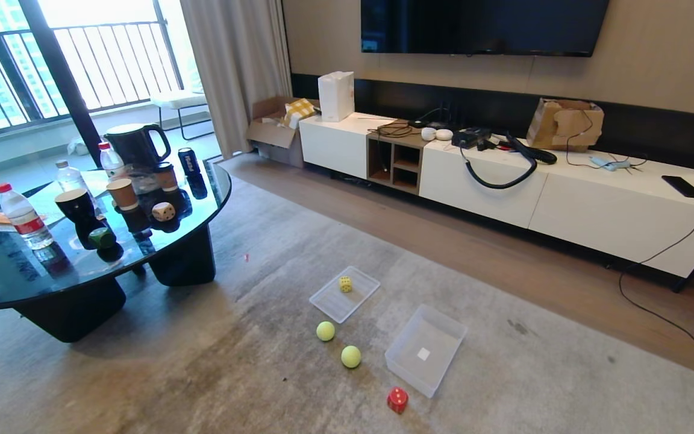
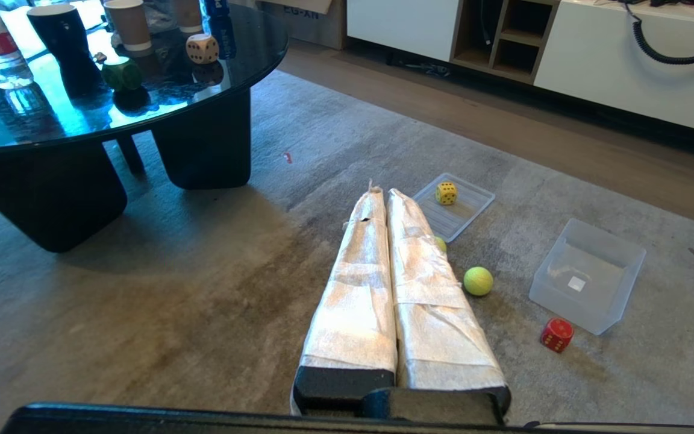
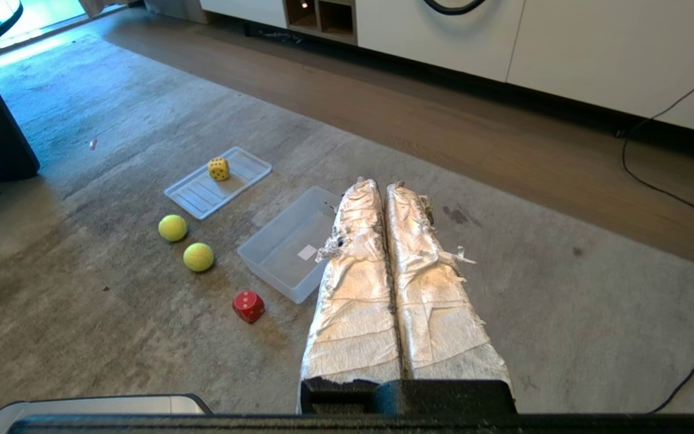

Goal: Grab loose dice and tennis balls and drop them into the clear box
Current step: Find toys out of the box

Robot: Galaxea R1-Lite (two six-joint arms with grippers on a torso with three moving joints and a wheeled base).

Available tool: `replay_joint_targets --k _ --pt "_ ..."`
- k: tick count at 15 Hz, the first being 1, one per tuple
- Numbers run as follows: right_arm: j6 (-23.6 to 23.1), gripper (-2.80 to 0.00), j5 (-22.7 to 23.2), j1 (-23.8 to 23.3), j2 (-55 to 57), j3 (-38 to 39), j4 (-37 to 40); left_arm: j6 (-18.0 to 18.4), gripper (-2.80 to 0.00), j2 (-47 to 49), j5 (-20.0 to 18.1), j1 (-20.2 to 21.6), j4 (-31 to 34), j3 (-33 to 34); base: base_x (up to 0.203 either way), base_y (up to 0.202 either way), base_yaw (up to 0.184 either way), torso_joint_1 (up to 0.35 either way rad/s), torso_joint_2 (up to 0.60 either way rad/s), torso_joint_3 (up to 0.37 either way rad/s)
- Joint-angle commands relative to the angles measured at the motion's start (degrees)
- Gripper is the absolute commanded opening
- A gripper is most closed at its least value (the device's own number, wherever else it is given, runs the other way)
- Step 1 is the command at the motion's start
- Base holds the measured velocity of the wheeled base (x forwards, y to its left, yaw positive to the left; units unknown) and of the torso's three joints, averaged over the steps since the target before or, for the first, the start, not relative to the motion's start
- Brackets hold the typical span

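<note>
Both grippers hang well above the carpet, neither near any object. Left gripper (image 2: 381, 194): wrapped fingers pressed together, nothing between them. Right gripper (image 3: 377, 184): same, fingers flat against each other, empty. Clear box (image 1: 450, 330) sits empty on the carpet, white label on its bottom. Red die (image 1: 397, 399) lies just beside the box's near corner, on the robot's side. Two tennis balls lie left of the box, the nearer (image 1: 351, 356) and the farther (image 1: 325, 331), slightly apart. Yellow die (image 1: 345, 284) rests on the flat ribbed lid (image 1: 362, 298) beyond them. Beige die (image 1: 163, 211) and green die (image 1: 101, 237) sit on the black glass coffee table (image 1: 214, 199) among cups and bottles, well apart from the box. Judgement: floor items lie ahead of and below both grippers. The balls sit closest to the left gripper's line, the red die and box to the right's, so the right arm seems better placed for the red die.
</note>
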Motion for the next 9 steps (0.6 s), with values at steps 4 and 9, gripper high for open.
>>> replay_joint_targets --k 4,9 --pt "0.0 -2.8 0.0 0.0 0.0 0.0 0.0 -0.1 -2.8 0.0 0.0 0.0 0.0 0.0 0.0 0.0 0.0 0.0 0.0 0.0" --pt "0.0 -2.8 0.0 0.0 0.0 0.0 0.0 -0.2 -2.8 0.0 0.0 0.0 -0.1 0.0 0.0 0.0 0.0 0.003 0.0 -0.026"
